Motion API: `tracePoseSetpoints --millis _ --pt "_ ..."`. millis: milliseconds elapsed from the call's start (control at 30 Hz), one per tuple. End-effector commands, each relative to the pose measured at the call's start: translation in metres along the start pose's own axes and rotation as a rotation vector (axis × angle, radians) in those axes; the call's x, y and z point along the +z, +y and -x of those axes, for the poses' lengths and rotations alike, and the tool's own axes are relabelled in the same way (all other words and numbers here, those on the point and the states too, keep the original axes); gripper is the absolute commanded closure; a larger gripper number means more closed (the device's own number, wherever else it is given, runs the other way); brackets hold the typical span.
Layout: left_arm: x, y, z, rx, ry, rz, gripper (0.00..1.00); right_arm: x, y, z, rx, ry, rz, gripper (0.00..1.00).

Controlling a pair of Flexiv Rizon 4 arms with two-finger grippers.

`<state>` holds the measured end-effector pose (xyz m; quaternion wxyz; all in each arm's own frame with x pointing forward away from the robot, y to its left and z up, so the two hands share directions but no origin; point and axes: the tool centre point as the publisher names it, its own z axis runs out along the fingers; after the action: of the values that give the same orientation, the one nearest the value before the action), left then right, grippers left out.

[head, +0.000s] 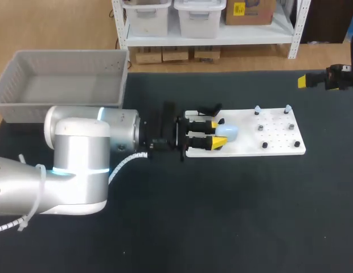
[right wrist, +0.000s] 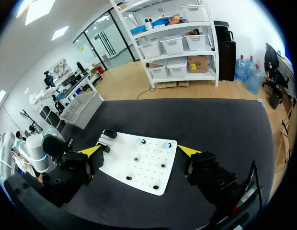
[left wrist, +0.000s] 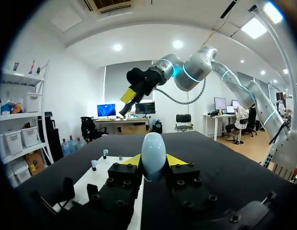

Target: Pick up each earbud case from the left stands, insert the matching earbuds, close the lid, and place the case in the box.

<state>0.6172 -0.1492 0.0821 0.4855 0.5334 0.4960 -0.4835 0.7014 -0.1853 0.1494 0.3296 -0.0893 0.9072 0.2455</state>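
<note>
A pale blue egg-shaped earbud case [head: 229, 132] sits upright between the yellow tips of my left gripper [head: 215, 134], over the left end of the white pegboard [head: 245, 149]. In the left wrist view the case [left wrist: 153, 154] is pinched from both sides by the fingers of this gripper [left wrist: 154, 161]. Two small pale earbuds [head: 257, 109] [head: 287, 108] rest on pegs along the board's far edge. My right gripper [head: 304, 81] hangs high above the table's far right, away from the board. From its own wrist view it [right wrist: 139, 151] stands wide open and holds nothing, looking down on the board [right wrist: 146, 175].
A grey basket [head: 62, 62] stands at the back left of the black table. A black stand [head: 208, 109] sits at the board's far left corner. Several short black pegs [head: 291, 126] dot the board's right half.
</note>
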Motion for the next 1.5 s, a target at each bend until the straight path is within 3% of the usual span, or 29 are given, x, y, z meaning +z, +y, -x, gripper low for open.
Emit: tracePoseSetpoints --millis 33,400,933,1500 --pt "0.000 -0.001 -0.001 -0.003 -0.007 -0.012 1.00 0.000 0.000 0.000 0.000 0.000 0.000 0.00" --pt "0.004 -0.003 -0.005 -0.002 -0.004 -0.038 1.00 -0.003 0.004 -0.005 -0.018 0.004 0.006 0.00" --pt "0.004 -0.003 -0.005 -0.002 -0.004 -0.038 1.00 -0.034 0.081 -0.065 -0.149 0.039 0.083 0.00" --pt "0.004 -0.003 -0.005 -0.002 -0.004 -0.038 1.00 0.008 0.149 -0.113 -0.211 0.215 0.170 0.00"
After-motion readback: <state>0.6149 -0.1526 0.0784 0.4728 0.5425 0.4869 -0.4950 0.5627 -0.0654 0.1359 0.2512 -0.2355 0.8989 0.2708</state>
